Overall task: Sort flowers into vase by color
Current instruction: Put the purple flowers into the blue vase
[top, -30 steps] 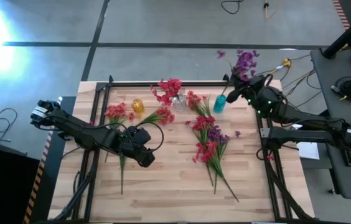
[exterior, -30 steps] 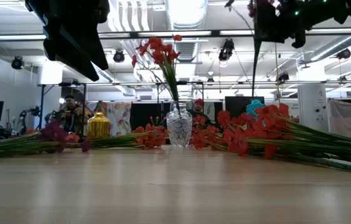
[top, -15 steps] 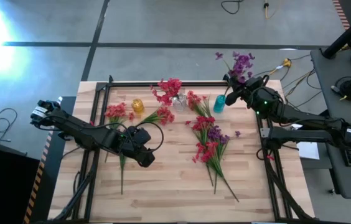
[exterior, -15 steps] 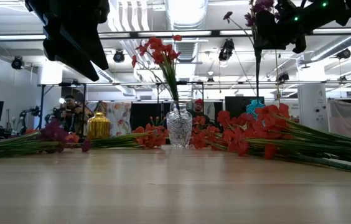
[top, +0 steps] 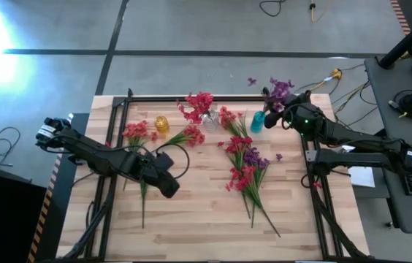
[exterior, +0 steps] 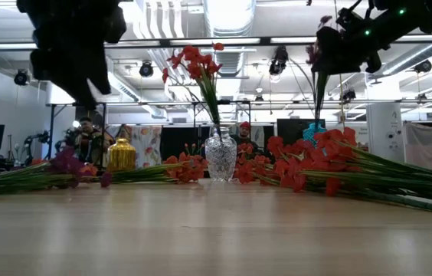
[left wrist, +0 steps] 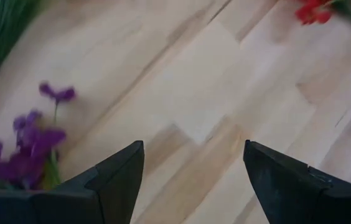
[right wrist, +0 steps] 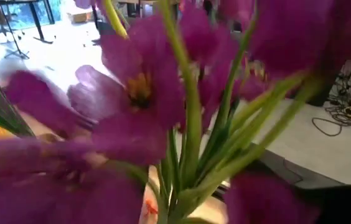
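A loose pile of red and purple sprigs (top: 246, 169) is being left lying on the wooden table (top: 206, 226) right of centre, stems pointing toward the near edge. The left gripper (top: 163, 180) is being held above the table at left of centre, jaws parted and nothing clasped; only bare wood is being framed between its fingers (left wrist: 118, 180) in the left wrist view, with purple blossoms (left wrist: 29, 140) lying beside them. A smaller group of red sprigs (top: 139, 135) is being left on the table farther left, near a small yellow vase (top: 161, 124). At the far middle, red flowers (exterior: 197, 65) are being held upright by a clear glass vase (exterior: 220, 155). At the far right, the right gripper (top: 273, 117) is being positioned just beside a teal vase (top: 258, 122), with a purple sprig (top: 279, 90) standing at that vase. Its stems and blossoms are filling the right wrist view (right wrist: 182, 124). The right gripper is being opened to release this sprig.
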